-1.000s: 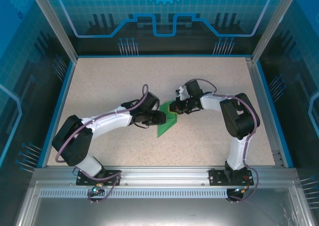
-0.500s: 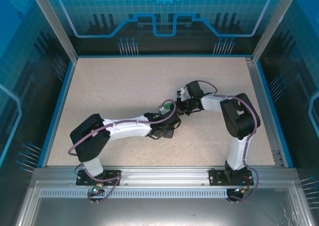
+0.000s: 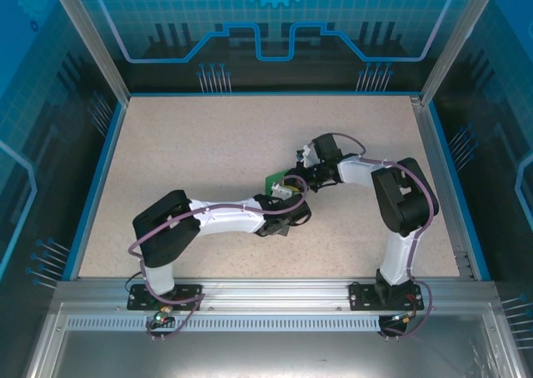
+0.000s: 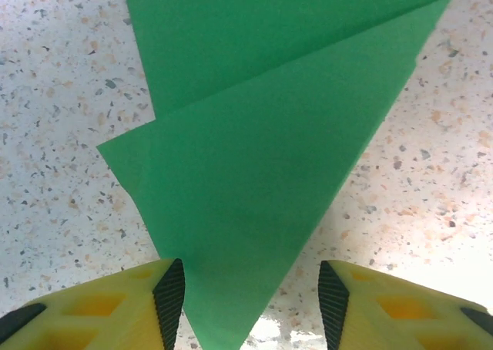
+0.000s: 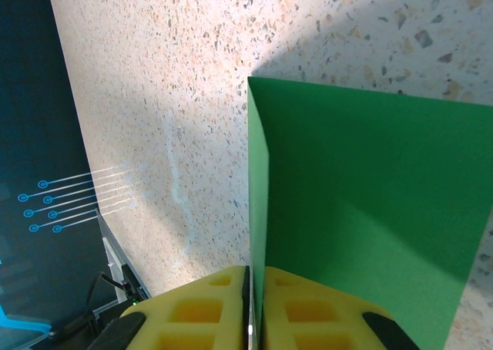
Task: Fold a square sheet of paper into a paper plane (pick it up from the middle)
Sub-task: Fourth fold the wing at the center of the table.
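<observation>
In right-wrist view, right gripper [image 5: 250,281] clamps green paper [image 5: 362,211].

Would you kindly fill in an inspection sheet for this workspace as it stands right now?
Surface: beige speckled tabletop with a blue border.
Job's things: green paper, partly folded, overlapping layers narrowing to a point.
Clutter: nothing seen.
Hands: left hand open, the paper's point lying between its fingers; right hand shut on an edge of the paper.
Cables: purple cables run along both arms, looping at the joints.
Surroundings: blue printed enclosure walls; metal rail at the near edge carrying both arm bases.
</observation>
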`<state>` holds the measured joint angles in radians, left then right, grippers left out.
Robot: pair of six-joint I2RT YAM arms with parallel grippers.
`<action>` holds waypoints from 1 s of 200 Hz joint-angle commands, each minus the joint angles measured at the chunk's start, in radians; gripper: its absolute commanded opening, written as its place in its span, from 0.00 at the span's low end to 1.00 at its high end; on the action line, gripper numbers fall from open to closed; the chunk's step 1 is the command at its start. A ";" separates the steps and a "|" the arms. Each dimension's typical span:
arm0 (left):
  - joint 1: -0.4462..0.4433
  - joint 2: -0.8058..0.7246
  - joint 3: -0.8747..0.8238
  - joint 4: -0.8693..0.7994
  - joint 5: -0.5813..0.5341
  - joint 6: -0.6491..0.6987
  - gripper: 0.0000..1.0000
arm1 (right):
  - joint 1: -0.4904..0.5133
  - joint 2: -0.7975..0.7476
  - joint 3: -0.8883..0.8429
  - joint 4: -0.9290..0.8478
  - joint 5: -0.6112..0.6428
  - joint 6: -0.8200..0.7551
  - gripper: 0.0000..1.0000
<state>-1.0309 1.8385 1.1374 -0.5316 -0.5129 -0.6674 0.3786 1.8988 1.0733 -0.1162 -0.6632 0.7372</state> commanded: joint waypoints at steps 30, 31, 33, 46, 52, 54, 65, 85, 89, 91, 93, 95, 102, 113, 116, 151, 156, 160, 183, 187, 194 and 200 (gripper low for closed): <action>-0.006 0.033 0.005 -0.027 -0.051 -0.033 0.43 | -0.010 -0.022 0.034 -0.034 -0.019 0.010 0.12; -0.005 0.034 0.005 -0.028 -0.052 -0.034 0.43 | -0.010 -0.022 0.034 -0.034 -0.019 0.010 0.13; -0.006 0.035 0.005 -0.029 -0.053 -0.035 0.42 | -0.011 -0.022 0.034 -0.035 -0.019 0.010 0.12; -0.006 0.043 0.008 -0.037 -0.057 -0.041 0.40 | -0.011 -0.023 0.037 -0.039 -0.018 0.009 0.13; -0.006 0.044 0.008 -0.036 -0.056 -0.041 0.40 | -0.011 -0.023 0.038 -0.040 -0.017 0.009 0.13; -0.007 0.044 0.008 -0.036 -0.056 -0.041 0.39 | -0.010 -0.024 0.040 -0.040 -0.016 0.009 0.13; -0.007 0.044 0.007 -0.036 -0.058 -0.041 0.37 | -0.010 -0.023 0.039 -0.040 -0.016 0.010 0.12; -0.008 0.042 0.005 -0.038 -0.067 -0.043 0.37 | -0.011 -0.026 0.040 -0.044 -0.015 0.008 0.12; -0.006 0.042 0.005 -0.036 -0.067 -0.041 0.37 | -0.011 -0.026 0.039 -0.043 -0.016 0.008 0.11; -0.009 0.042 0.005 -0.037 -0.068 -0.041 0.37 | -0.010 -0.026 0.039 -0.042 -0.015 0.008 0.11; -0.008 0.042 0.005 -0.037 -0.068 -0.040 0.36 | -0.011 -0.026 0.039 -0.042 -0.017 0.008 0.11; -0.008 0.042 0.004 -0.038 -0.070 -0.040 0.36 | -0.011 -0.026 0.038 -0.042 -0.018 0.008 0.11; -0.009 0.042 0.005 -0.040 -0.072 -0.040 0.36 | -0.011 -0.025 0.038 -0.042 -0.018 0.008 0.11; -0.009 0.042 0.004 -0.041 -0.075 -0.040 0.34 | -0.011 -0.023 0.037 -0.046 -0.016 0.006 0.10; -0.008 0.042 0.004 -0.041 -0.076 -0.040 0.33 | -0.011 -0.024 0.037 -0.046 -0.016 0.005 0.10; -0.011 0.041 0.001 -0.042 -0.083 -0.041 0.26 | -0.011 -0.022 0.035 -0.050 -0.013 0.002 0.10; -0.011 0.040 0.001 -0.042 -0.085 -0.041 0.25 | -0.010 -0.022 0.034 -0.048 -0.013 0.002 0.11; -0.011 0.039 0.001 -0.042 -0.084 -0.041 0.24 | -0.010 -0.022 0.035 -0.049 -0.012 0.002 0.10; -0.011 0.035 -0.001 -0.041 -0.080 -0.040 0.17 | -0.011 -0.024 0.033 -0.052 -0.008 0.001 0.11; -0.011 0.035 -0.003 -0.036 -0.079 -0.038 0.16 | -0.011 -0.026 0.033 -0.053 -0.008 0.000 0.11; -0.009 0.030 -0.006 -0.029 -0.074 -0.034 0.15 | -0.011 -0.030 0.031 -0.056 -0.008 -0.001 0.12; -0.009 0.026 -0.010 -0.025 -0.072 -0.034 0.14 | -0.011 -0.035 0.031 -0.058 -0.005 -0.003 0.12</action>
<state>-1.0336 1.8706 1.1374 -0.5449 -0.5648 -0.7052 0.3786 1.8977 1.0912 -0.1352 -0.6628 0.7372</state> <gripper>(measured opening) 0.161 0.114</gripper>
